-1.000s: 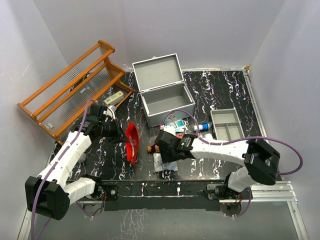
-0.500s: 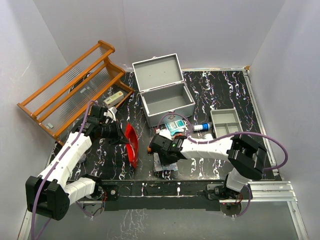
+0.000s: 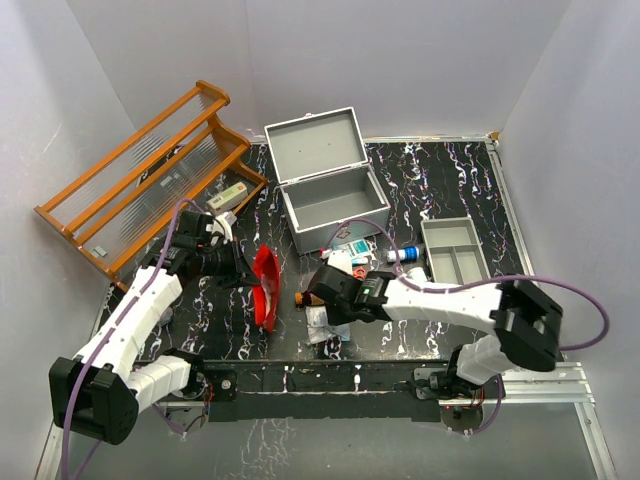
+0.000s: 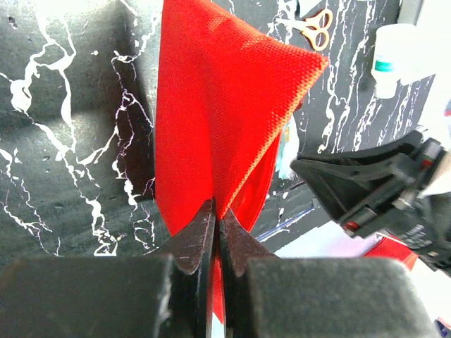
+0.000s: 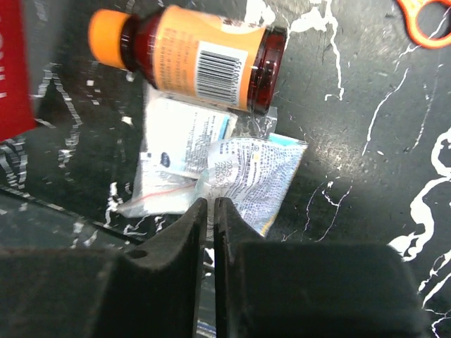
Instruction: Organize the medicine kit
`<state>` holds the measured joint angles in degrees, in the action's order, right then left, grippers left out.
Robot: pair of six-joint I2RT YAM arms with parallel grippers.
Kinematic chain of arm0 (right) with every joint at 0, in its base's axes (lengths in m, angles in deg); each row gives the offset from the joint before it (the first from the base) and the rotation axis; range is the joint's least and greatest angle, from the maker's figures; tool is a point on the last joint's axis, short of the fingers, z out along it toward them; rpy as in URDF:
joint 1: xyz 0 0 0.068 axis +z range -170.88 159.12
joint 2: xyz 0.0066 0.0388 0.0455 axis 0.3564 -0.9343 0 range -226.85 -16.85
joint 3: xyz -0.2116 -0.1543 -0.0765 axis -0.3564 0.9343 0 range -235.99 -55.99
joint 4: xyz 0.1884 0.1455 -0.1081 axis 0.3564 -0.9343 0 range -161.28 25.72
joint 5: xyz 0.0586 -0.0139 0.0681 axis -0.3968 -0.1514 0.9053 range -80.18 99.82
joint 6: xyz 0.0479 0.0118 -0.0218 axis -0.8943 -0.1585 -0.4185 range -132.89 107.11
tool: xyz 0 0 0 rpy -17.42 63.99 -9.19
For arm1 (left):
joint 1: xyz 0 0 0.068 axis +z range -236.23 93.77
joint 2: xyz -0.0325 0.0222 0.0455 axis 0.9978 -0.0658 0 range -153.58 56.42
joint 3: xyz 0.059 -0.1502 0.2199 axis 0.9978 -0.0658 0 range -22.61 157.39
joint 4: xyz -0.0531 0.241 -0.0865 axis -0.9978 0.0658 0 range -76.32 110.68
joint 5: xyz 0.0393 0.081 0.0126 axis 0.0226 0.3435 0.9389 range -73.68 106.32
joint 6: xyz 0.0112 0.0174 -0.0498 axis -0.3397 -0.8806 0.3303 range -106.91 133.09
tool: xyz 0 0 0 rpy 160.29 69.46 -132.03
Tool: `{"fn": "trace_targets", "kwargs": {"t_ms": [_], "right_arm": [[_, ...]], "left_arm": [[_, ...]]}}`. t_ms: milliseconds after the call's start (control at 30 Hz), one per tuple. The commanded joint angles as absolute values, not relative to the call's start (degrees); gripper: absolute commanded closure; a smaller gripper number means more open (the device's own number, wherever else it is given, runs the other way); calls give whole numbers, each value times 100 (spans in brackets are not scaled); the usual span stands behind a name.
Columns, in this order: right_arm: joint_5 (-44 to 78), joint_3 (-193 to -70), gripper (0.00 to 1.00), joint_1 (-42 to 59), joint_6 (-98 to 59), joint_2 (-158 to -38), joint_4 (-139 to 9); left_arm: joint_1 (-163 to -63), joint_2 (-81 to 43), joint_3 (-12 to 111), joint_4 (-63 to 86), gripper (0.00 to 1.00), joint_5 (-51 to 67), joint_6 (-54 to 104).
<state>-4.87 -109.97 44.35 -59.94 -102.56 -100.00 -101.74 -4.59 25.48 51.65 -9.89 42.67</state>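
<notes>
Far left: wooden rack (image 3: 150, 170) lies tilted against the left wall, its near end on the black marbled table (image 3: 430, 190).

Left gripper (image 3: 240, 272): jaws pressed together on a fold of the red pouch (image 3: 264, 287). Left wrist view confirms this: left gripper (image 4: 215, 232) pinches the near edge of the red pouch (image 4: 218, 105), and the fabric stands up from the table in a peaked fold. Orange-handled scissors (image 4: 313, 24) lie beyond it on the table.

Centre, far: medicine kit (image 3: 330, 195) stands with its lid swung up and back. The interior shows bare grey. It is well apart from both grippers.

Centre, near: amber bottle (image 3: 302, 298) with an orange cap lies on its side just right of the pouch. Right gripper (image 3: 318, 298) is low over the table beside it. Right wrist view: right gripper (image 5: 209, 211) has its jaws nearly closed, only a thin slit between them, with the crinkled edge of a clear packet (image 5: 239, 172) caught at the tips. The amber bottle (image 5: 197, 60) lies just beyond the packet, touching it.

Right: a blue-and-white bottle and a white bottle (image 3: 403, 255) lie between the kit and the shallow divided tray (image 3: 455, 250).
</notes>
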Motion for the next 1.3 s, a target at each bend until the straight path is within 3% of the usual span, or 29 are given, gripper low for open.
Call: {"fn": "trace_targets", "kwargs": {"t_ms": [0,533,700,1067,1267], "right_arm": [[-668,-10868,100,4433,-6139,-9427,-9460],[-1133,-10852,100,4433,-6070,-8101,-7947],[-1358,-11187,100,4434,-5696,-8261,-7761],[-43,-11553,100,4431,-5501,-9036,-5863],[97,-11412,100,4434,-5624,-9346,-5206]], "left_arm": [[-10190,-236,2505,5047,100,-1333,4106],[-10190,-107,2421,4901,100,-1393,3918],[-10188,-131,2472,4826,100,-1400,3950],[-10188,-190,2494,4858,100,-1409,3958],[-10188,-195,2502,4845,100,-1408,4072]]}}
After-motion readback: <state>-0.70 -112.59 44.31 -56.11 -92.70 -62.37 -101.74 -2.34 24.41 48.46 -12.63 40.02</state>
